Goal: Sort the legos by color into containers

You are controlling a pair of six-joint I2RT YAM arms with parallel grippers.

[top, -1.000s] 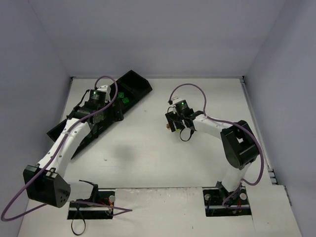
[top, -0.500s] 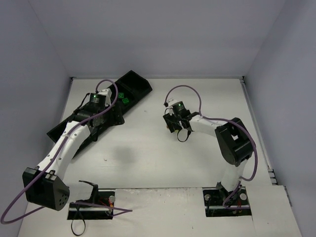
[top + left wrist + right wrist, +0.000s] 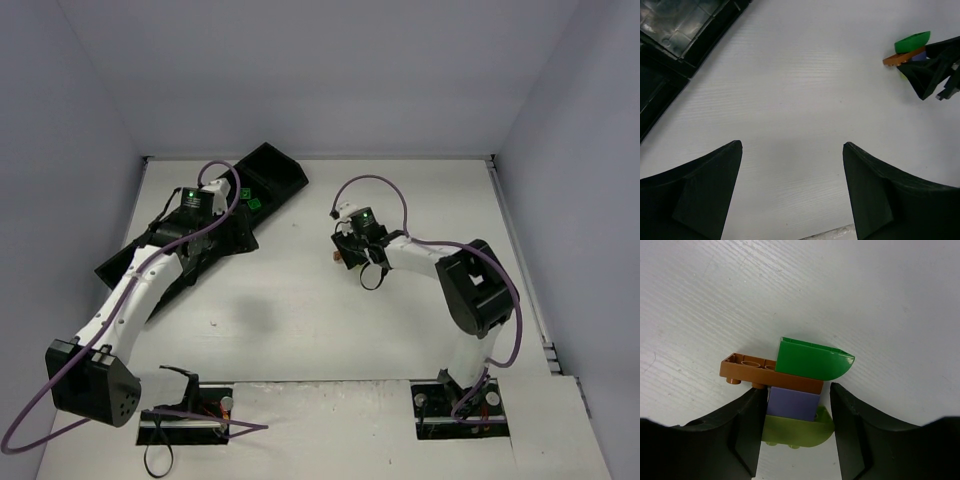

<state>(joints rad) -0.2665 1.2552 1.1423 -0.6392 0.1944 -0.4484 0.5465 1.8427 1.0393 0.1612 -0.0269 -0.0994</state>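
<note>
- Top view: black tray (image 3: 276, 166) lies diagonally on the white table (image 3: 400, 190), across the far-left corner. Two green legos (image 3: 250, 203) sit in a compartment near its far end.
- Left gripper (image 3: 236, 231) hangs at the tray's right edge. Right gripper (image 3: 345, 256) is well to the right of the tray, with the lego stack (image 3: 337, 257) at its tip.
- Pale lilac-grey walls (image 3: 330, 70) on three sides; purple cables (image 3: 375, 180) loop over both arms.
- Left wrist view: jaws wide apart, nothing between them, over bare ribbed white surface. Tray corner at upper left; the stack sits far right of it, caught in the other arm's black fingers (image 3: 930, 72).
- Right wrist view: jaws closed in on the stack.
- Top piece is a glossy green curved brick (image 3: 812, 360) on a flat brown plate (image 3: 747, 368) that sticks out leftward, studs showing.
- Beneath is a purple brick (image 3: 792, 404), then a lime piece (image 3: 796, 432) reaching from pad to pad.
- Table here is white with fine parallel ridges.
</note>
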